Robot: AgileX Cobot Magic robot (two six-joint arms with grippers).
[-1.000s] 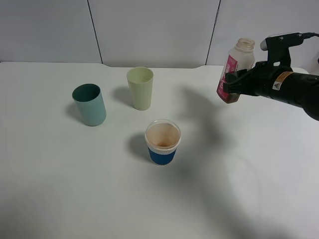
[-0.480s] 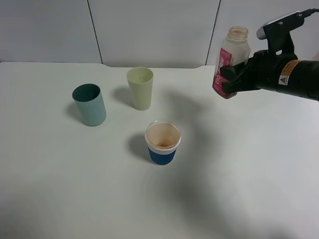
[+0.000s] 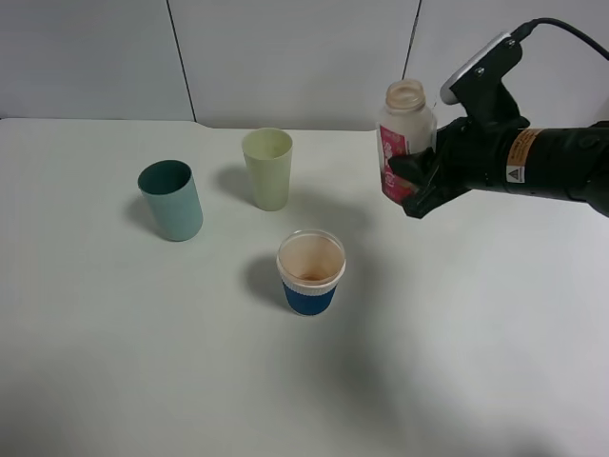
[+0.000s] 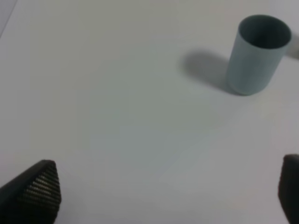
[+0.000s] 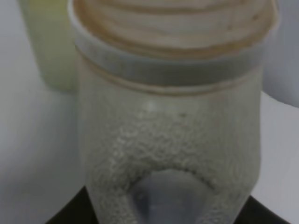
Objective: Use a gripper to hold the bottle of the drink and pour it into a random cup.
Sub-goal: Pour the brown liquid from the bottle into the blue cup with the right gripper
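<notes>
The right arm [image 3: 561,167] reaches in from the right edge of the counter [image 3: 495,324]. Its forearm is nearly level and raised above the far right part. A silver-grey piece [image 3: 481,65] sits on top of the wrist, with a black cable [image 3: 571,30] looping off behind it. The right claw [image 3: 407,188] points toward the left edge, its jaws clamped round the lower body of the bottle [image 3: 404,119], which is held roughly upright. The left claw [image 4: 166,193] hangs above the counter with its jaws spread wide.

A teal cup [image 3: 170,200] and pale green cup [image 3: 267,168] stand upright on the white table [image 3: 143,362].
</notes>
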